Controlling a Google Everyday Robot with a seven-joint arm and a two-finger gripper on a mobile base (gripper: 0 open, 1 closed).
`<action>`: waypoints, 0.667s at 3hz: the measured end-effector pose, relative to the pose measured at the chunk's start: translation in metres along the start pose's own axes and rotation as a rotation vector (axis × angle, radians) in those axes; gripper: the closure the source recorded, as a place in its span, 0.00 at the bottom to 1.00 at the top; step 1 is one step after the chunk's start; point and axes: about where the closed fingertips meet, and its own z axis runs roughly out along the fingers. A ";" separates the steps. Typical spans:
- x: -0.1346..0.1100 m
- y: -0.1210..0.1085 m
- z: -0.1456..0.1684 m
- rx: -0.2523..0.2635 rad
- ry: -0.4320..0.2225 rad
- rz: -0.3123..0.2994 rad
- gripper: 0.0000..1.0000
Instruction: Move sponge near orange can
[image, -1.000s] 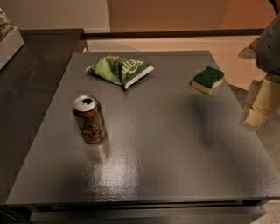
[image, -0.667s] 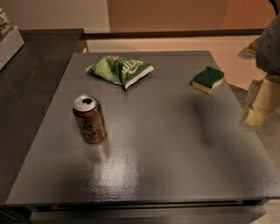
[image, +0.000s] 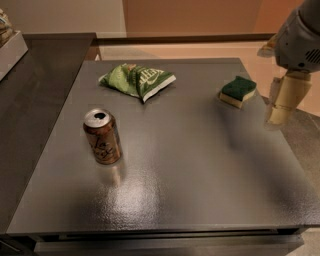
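Note:
The sponge (image: 238, 91), a small block with a dark green top and pale yellow base, lies at the far right of the grey table (image: 190, 165). The orange can (image: 102, 136), brownish-orange with a silver top and dark script, stands upright at the left middle. My gripper (image: 280, 111) hangs at the right edge of the view, just right of the sponge and a little nearer than it, not touching it. It holds nothing that I can see.
A light-green chip bag (image: 137, 80) lies at the far middle of the table. A dark counter (image: 35, 85) adjoins on the left, with a white box (image: 10, 47) at its far corner. The table's right edge runs under my gripper.

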 end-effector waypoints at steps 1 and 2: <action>0.009 -0.030 0.017 -0.001 0.012 -0.033 0.00; 0.027 -0.058 0.038 -0.017 0.060 -0.046 0.00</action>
